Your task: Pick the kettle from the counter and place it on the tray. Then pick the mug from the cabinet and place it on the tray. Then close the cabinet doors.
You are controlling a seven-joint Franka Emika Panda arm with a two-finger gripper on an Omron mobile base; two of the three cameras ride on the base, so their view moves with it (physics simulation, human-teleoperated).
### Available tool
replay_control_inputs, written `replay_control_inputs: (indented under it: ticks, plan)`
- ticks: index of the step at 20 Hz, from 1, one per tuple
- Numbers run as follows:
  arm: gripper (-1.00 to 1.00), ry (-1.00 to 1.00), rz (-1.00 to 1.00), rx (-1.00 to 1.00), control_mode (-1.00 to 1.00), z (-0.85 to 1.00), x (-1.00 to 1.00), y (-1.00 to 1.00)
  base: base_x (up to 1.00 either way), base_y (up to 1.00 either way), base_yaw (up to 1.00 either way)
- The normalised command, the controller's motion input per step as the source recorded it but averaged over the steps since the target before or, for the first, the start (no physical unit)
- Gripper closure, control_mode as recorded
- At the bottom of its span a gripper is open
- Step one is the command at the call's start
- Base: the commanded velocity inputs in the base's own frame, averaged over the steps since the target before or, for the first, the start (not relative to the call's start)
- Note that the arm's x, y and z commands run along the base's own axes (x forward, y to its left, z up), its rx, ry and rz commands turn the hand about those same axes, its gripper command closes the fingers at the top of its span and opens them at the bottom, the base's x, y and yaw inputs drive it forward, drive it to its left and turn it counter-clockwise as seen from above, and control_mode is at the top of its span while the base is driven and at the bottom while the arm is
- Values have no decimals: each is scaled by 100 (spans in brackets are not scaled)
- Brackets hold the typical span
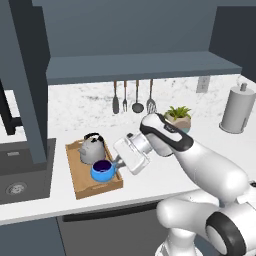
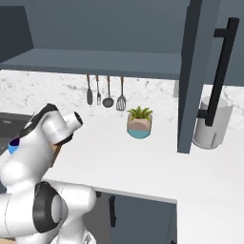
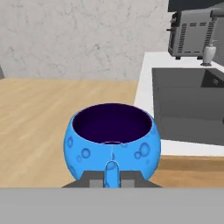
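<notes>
Over the tray [image 1: 80, 186], gripper [image 3: 112, 180] is pinched on the mug [image 3: 112, 139] by its loop handle. Rigid, light, likely slick glaze; handle grip could let it swing.

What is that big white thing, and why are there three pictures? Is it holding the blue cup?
The white thing is a robot arm in a pretend kitchen. Two pictures come from cameras riding behind the arm, one on its left and one on its right. The third comes from a camera on its hand, looking along its fingers.

On the white counter lies a wooden tray. A grey kettle already sits on it. The gripper is shut on the little handle of the blue mug, which is over the tray; I cannot tell if it is touching the wood yet.

Further back stand a potted plant and a paper towel roll. Above, the cabinet doors are open.
</notes>
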Motion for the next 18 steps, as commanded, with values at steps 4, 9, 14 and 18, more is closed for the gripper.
replay_control_inputs:
  ticks: [4,9,14,18]
  plan:
    - [100,0,-19,0,-100,-26,36,5,0,0,0]
    - [100,0,-12,0,-100,-41,34,0,0,0,0]
    - [100,0,-3,0,-100,-41,31,1,0,0,0]
    - [100,0,0,0,-100,-24,35,3,0,0,0]
